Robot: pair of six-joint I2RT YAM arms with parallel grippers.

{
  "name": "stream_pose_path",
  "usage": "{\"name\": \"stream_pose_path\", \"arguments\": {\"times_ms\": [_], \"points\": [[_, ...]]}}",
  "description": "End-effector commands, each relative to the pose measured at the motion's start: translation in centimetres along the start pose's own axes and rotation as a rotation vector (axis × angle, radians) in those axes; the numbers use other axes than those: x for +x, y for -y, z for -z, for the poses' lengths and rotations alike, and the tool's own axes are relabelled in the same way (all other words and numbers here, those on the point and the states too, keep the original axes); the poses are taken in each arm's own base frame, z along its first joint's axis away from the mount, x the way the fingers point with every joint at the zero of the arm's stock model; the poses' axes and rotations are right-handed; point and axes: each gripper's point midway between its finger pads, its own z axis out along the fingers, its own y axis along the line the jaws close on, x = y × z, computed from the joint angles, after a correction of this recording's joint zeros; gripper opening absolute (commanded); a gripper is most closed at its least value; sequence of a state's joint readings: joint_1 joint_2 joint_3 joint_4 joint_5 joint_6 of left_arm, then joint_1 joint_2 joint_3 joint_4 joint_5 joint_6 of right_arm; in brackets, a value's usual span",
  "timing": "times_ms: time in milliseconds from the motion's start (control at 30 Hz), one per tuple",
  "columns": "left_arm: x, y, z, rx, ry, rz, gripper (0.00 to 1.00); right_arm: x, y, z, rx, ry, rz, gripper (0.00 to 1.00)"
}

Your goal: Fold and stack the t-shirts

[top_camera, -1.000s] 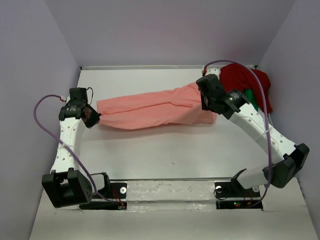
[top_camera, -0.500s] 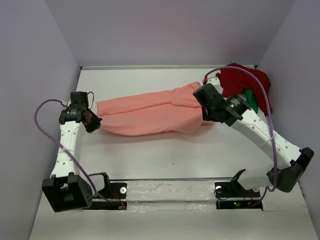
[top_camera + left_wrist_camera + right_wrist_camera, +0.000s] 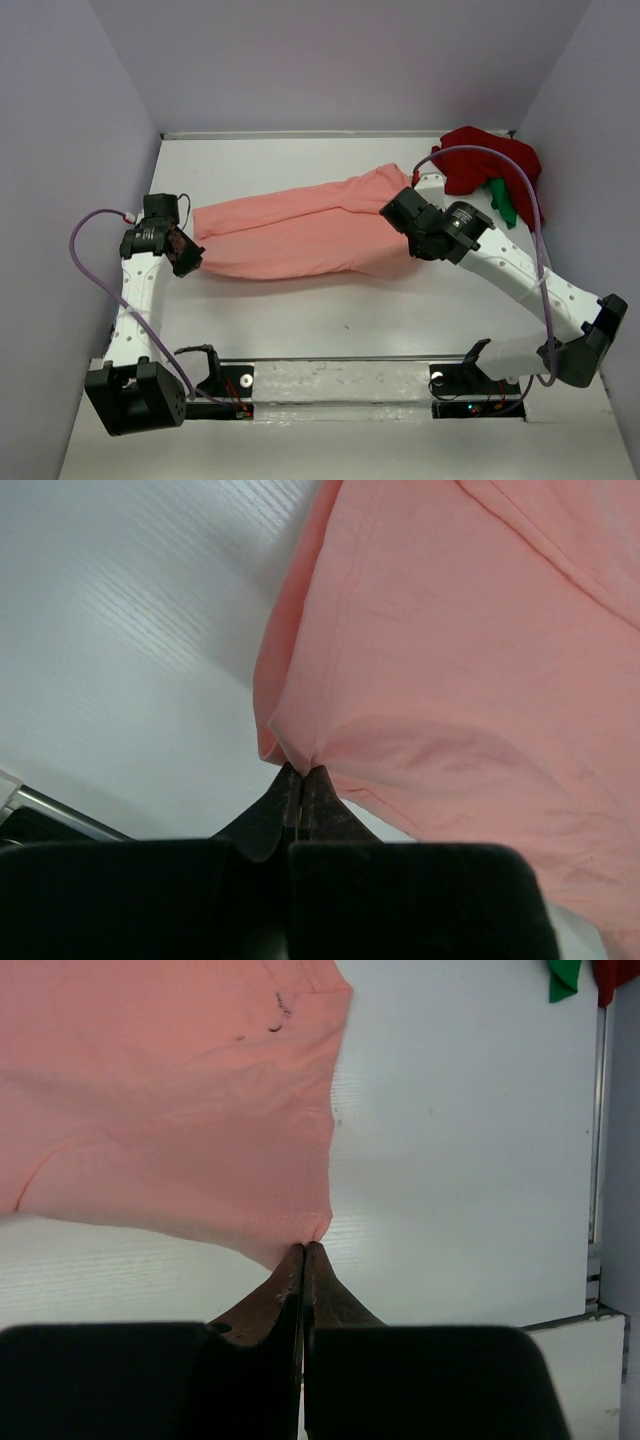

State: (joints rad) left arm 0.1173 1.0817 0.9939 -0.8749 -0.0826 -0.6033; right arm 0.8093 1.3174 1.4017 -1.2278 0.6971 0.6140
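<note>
So, left gripper (image 3: 300, 777): pinched tight on pink shirt (image 3: 300, 232) corner.
right gripper (image 3: 304, 1250): pinched on opposite hem corner, likely stretching it flat for folding.
red shirt (image 3: 485, 158): heaped aside.

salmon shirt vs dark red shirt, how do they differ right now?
Pose: the salmon-pink t-shirt is stretched long across the middle of the table; the dark red t-shirt is bunched in a heap at the far right corner.
Grip: the salmon-pink t-shirt is pinched at its ends by the left gripper and right gripper; the dark red t-shirt is touched by neither.
Shared: both are plain-coloured cloth.
</note>
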Motion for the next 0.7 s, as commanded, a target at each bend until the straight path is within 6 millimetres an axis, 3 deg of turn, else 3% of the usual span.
{"name": "stream_pose_path", "arguments": {"times_ms": [0, 167, 400, 567, 667], "points": [[0.4, -0.6, 0.5, -0.015, 0.0, -0.022, 0.0, -0.6, 1.6, 0.4, 0.087, 0.028, -0.031, 0.0], [1.5, -0.9, 0.2, -0.008, -0.024, -0.019, 0.0, -0.8, 1.8, 0.6, 0.096, 0.029, -0.034, 0.0], [0.7, -0.2, -0.3, 0.004, -0.009, -0.01, 0.0, -1.3, 0.6, -0.4, 0.094, 0.034, -0.006, 0.0], [-0.5, 1.0, -1.1, 0.007, -0.019, -0.014, 0.0, -3.8, -0.8, -2.1, 0.093, 0.052, -0.007, 0.0], [-1.2, 1.8, -1.9, 0.006, -0.024, -0.018, 0.0, -5.8, -1.6, -4.2, 0.08, 0.061, 0.003, 0.0]]}}
